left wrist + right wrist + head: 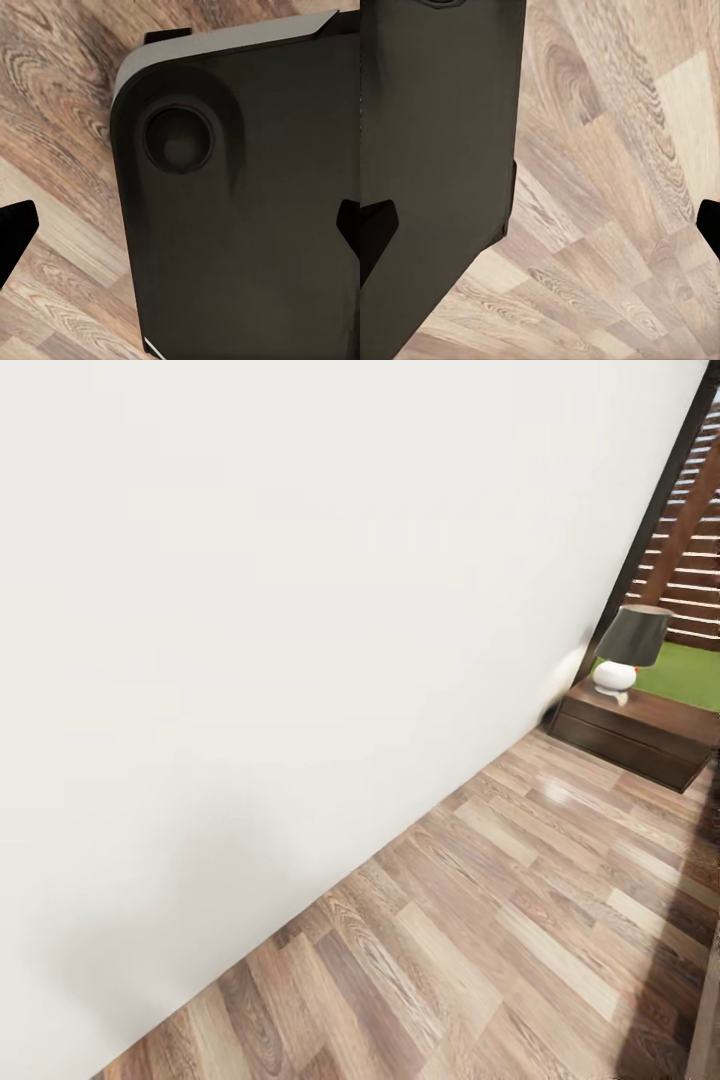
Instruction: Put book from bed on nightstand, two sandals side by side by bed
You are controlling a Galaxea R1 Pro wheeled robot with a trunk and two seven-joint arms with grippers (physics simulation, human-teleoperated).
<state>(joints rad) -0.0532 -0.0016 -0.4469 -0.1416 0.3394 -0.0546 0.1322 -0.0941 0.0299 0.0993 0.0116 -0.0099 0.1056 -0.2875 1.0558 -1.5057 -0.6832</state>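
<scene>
Across the head view, a plain white wall is seen tilted, taking up most of the picture, and it is met along a slanting line by a wood-plank floor of mixed brown and pale boards. At the far right end of that wall a low, dark reddish-brown nightstand is placed against it, resting on the floor. On its flat top a table lamp is stood upright, made up of a rounded white base and a dark grey shade. Behind the nightstand a strip of green is seen, and above that a brown slatted wooden screen with a dark frame. The book, the bed and the sandals cannot be located from these pictures.

From the left wrist view, the left gripper is shown with its two dark fingertips set at opposite edges of the picture, so the jaws are spread wide with nothing between them. Beyond them a dark grey part of the robot's own body with a round recess is seen over the plank floor.

From the right wrist view, the right gripper is likewise spread wide and empty, one fingertip lying at each edge. Past it, a dark grey robot panel is seen beside pale floorboards.
</scene>
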